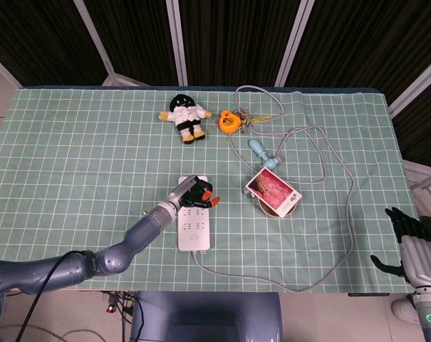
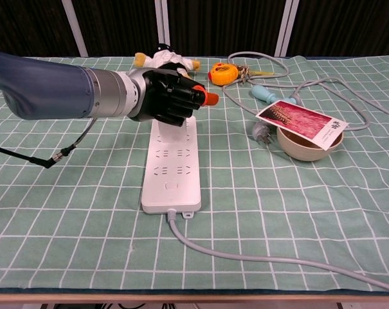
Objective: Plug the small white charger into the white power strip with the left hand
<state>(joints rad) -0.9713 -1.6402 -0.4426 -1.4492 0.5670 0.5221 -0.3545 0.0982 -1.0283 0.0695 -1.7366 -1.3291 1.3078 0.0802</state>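
Left hand [image 2: 170,95], black with orange-tipped fingers, sits curled into a fist over the far end of the long white plastic power strip [image 2: 171,168]. The fingers are wrapped in tight. The small white charger is under that fist, but only its lower part shows in the chest view, so I cannot tell whether the hand actually has hold of it or where it sits relative to the sockets. The head view shows the same hand [image 1: 194,193] covering the strip's far end [image 1: 193,233], with nothing white poking out between the fingers.

Nearer the camera than the hand, two rows of sockets and the strip's grey cable [image 2: 258,258] are exposed and unoccupied. To the hand's right lie a loose grey plug [image 2: 261,133] and a beige bowl [image 2: 308,146] topped by a red-printed card [image 2: 301,121]; beyond it, a black-and-white plush doll [image 1: 184,114] and an orange round toy [image 2: 220,73].

Right hand [image 1: 417,249] hangs off the table's right edge, fingers loosely apart, nothing in it.

Judgement on the step: this looks like the seating or pressing phase at the far socket. To do it well:
- keep the charger's prongs square to the socket face, no tilt
- press straight down through the palm, not sideways, since the strip is unanchored on the green checked cloth [image 2: 65,212] and could slide
- ease the fingers open only once the body sits flush

Risk: with the charger partly hidden, a half-seated plug would go unnoticed.
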